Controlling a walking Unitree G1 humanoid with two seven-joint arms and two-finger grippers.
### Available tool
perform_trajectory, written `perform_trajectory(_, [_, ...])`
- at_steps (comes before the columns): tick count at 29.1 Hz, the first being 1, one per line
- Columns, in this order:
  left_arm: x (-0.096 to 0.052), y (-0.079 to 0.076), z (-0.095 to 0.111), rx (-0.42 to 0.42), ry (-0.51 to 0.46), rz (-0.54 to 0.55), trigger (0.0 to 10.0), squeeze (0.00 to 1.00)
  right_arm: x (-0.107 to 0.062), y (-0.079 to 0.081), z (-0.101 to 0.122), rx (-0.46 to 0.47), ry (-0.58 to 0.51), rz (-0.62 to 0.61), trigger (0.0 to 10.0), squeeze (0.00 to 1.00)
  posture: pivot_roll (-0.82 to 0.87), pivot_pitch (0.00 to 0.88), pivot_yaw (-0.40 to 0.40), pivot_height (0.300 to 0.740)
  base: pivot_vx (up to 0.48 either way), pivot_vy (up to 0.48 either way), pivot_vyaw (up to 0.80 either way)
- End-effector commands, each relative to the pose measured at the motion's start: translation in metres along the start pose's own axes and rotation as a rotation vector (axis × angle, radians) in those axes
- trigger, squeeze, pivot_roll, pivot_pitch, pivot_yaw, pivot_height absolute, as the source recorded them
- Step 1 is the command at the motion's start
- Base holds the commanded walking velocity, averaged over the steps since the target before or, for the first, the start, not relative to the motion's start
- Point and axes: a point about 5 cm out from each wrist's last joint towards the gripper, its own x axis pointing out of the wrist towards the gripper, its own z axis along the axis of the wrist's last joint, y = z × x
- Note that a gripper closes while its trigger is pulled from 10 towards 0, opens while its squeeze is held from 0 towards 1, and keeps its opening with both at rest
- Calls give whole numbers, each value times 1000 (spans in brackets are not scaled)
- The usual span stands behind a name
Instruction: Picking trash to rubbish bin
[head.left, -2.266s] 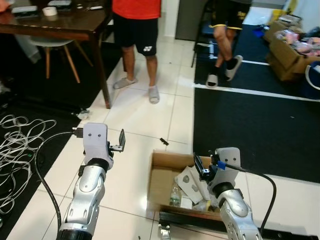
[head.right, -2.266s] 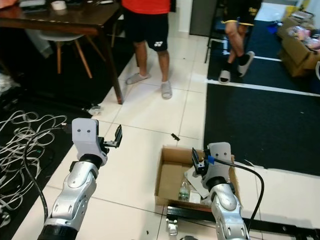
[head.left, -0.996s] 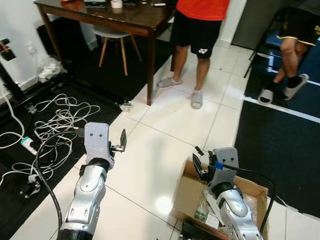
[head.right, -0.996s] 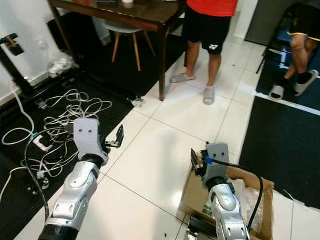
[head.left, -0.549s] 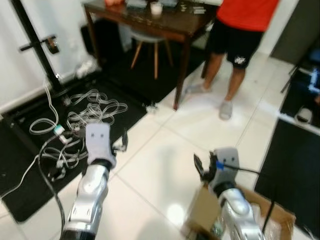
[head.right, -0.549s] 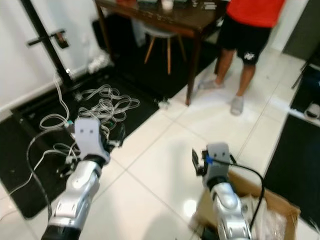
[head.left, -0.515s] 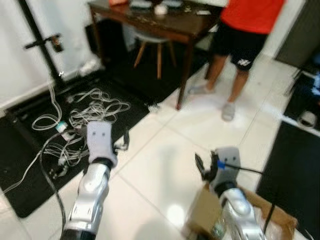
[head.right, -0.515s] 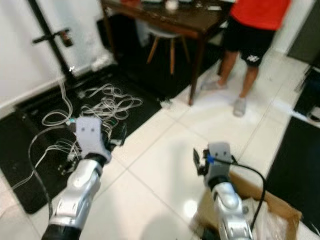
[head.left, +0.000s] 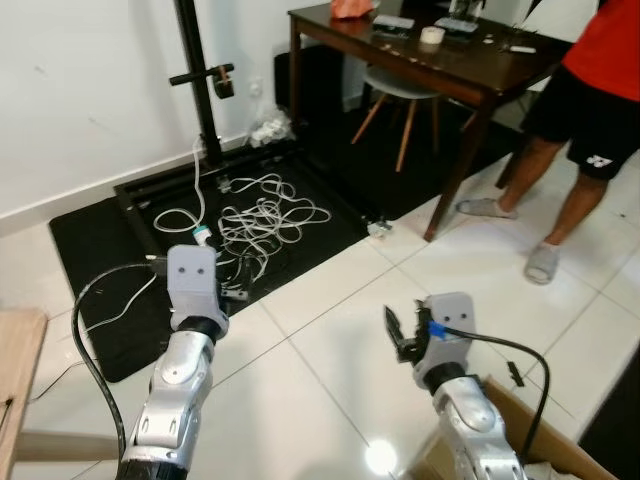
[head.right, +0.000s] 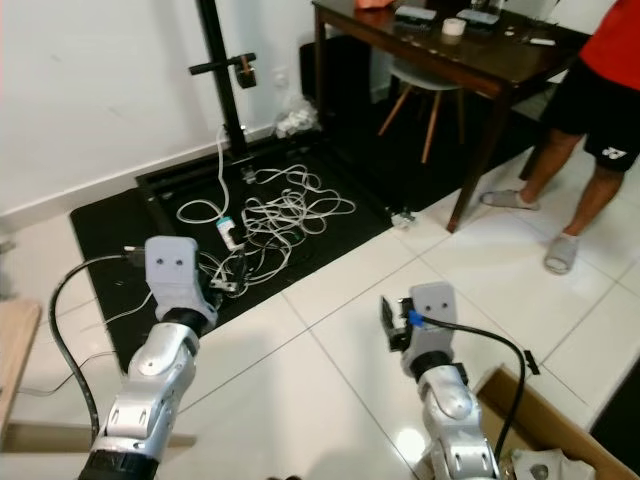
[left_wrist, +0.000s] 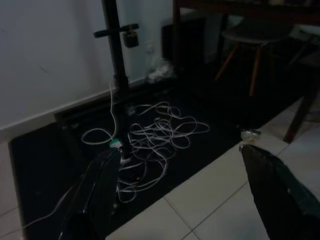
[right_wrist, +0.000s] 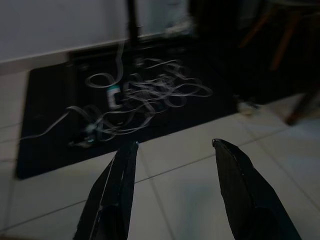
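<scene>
A small white logo is seen on the black shorts (head.left: 603, 160); it cannot be read.

A lived-in home room: white tiled floor (head.left: 330, 340), dark wooden desk (head.left: 440, 60) with a chair (head.left: 400, 95), loose cables (head.left: 265, 215) on a black mat (head.left: 100, 235).

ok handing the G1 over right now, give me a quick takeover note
Left gripper: open, empty, raised above the edge of the black mat.
Right gripper: open, empty, held over white floor tile.
Rubbish bin: the cardboard box at the robot's lower right, with some trash inside.
Ahead: tangled white cables on the mat, and a metal caster of the black stand by the wooden table's leg.
A person stands near the table.
Done: nothing in hand now.
Left: probably turn further left, pick trash there and carry it to the box.
</scene>
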Motion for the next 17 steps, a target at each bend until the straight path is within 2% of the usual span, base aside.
perform_trajectory(1, [-2, -1, -3, 2, 5, 1, 10000, 0, -2, -2, -2, 9, 10, -10, 10000, 0, -43, 129, -15, 740, 0, 0, 800])
perform_trajectory(17, [-3, -5, 0, -24, -13, -24, 10000, 0, -2, -2, -1, 9, 10, -9, 10000, 0, -43, 134, -18, 740, 0, 0, 800])
